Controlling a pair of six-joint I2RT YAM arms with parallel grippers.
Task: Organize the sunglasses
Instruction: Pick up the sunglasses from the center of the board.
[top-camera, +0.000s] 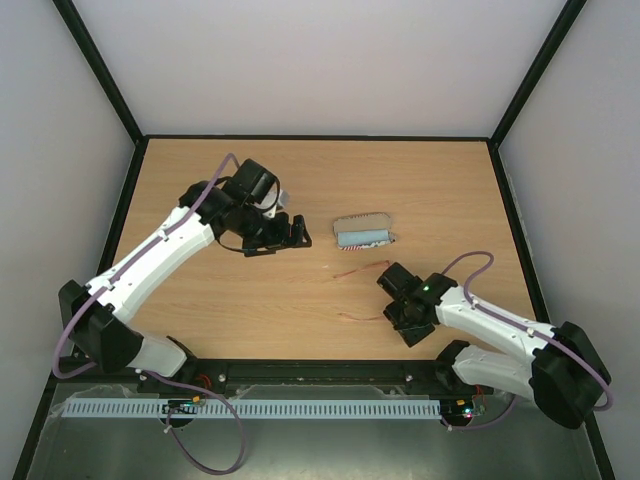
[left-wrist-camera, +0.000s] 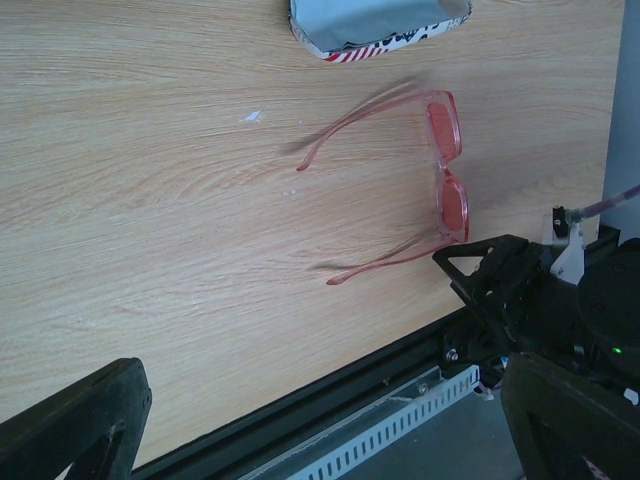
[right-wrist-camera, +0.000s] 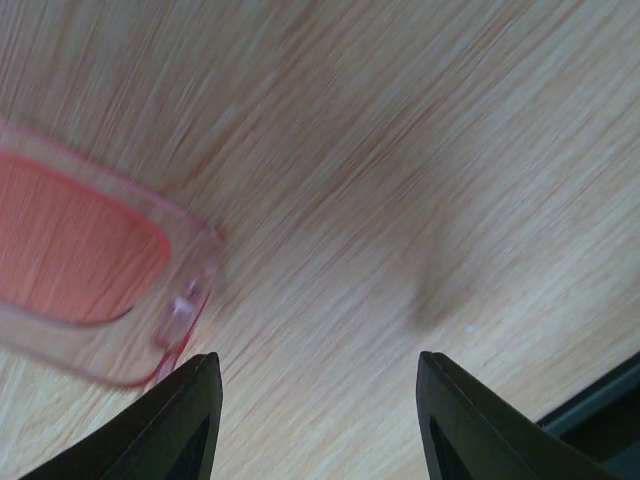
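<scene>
Sunglasses (left-wrist-camera: 452, 205) lie flat on the table (top-camera: 440, 180), outside the case, temples unfolded.

Going L to R in the top view: the left gripper (top-camera: 288, 236) hangs over the far-left part of the board, jaws wide apart w/ nothing between them, well apart from the glasses. Next come the two thin temple tips, pointing left. So the temples run left-right, while the front bar (the lens end) runs near-to-far, and it sits at the R end, mostly hidden under the right arm.

Farther back lies the oval case (top-camera: 362, 232), open, w/ the light blue cloth (left-wrist-camera: 380, 18) resting in it; no glasses inside.

Last, the right gripper (right-wrist-camera: 318, 370): jaws parted, only bare wood between them. In its wrist view one lens corner lies just off to the left of the fingers, not between them. We judge the R arm is by far the nearer one, and a grab needs a small shift toward that corner.
</scene>
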